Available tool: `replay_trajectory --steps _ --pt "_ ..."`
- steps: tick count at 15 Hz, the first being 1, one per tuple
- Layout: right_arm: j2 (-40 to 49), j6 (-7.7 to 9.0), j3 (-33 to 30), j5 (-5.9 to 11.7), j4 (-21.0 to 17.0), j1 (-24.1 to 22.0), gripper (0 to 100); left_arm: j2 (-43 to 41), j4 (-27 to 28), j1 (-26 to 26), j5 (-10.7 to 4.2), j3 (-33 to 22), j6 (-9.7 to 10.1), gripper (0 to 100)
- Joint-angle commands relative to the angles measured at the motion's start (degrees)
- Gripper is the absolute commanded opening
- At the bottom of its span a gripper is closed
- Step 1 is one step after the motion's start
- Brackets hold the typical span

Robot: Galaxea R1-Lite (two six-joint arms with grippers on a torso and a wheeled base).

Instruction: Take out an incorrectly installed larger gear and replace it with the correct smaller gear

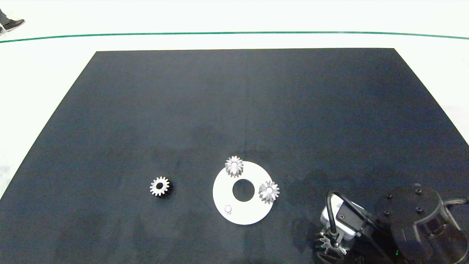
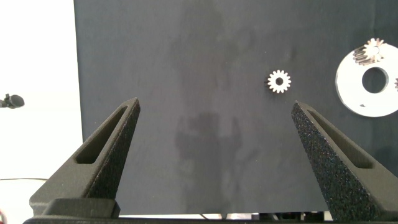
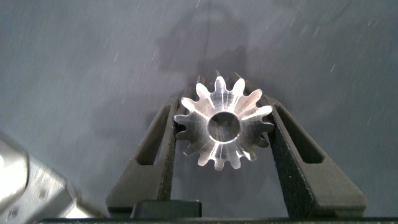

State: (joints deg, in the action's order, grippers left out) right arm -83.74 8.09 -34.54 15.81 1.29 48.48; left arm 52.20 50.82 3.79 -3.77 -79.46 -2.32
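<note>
Right gripper [image 3: 224, 134] sits at the near right of the black mat [image 1: 234, 110], fingers clamped on both sides of the larger gear [image 3: 224, 129], teeth pressed against the pads, centre hole facing the wrist camera; in the head view the same gear [image 1: 329, 245] shows just under the wrist housing, well right of and nearer than the white disc [image 1: 220, 198]; can't tell whether it touches the mat or is held clear of it. Disc lies near-centre on the mat, with a round centre opening; two small silver gears seated on it, one at its far edge [image 1: 234, 165], one at its right edge [image 1: 269, 191]; a bare peg [image 1: 228, 209] stands at the disc's near-left side. The smaller gear [image 1: 160, 186] lies flat on the mat, left of the disc, apart from it. Left gripper [image 2: 214, 118] hangs above the mat's left part, fingers spread wide, holding nothing; the loose gear shows beyond them. A person's shoe [image 1: 13, 25] at the far left, off the table.
</note>
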Motion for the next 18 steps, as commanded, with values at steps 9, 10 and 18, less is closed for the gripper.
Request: replay_trajectory --steps 9,10,18 --pt "1.3 0.96 -0.09 0.98 1.87 -0.05 100 -0.08 0.33 -0.01 -0.01 0.18 -0.5 100" --pt "4.37 1.05 -0.09 1.24 1.7 -0.05 100 0.01 0.24 0.08 -0.01 0.36 -0.5 100" --pt "31.35 3.16 -5.45 -0.96 1.78 -0.23 100 18.64 -9.25 15.9 2.36 6.95 2.49 100"
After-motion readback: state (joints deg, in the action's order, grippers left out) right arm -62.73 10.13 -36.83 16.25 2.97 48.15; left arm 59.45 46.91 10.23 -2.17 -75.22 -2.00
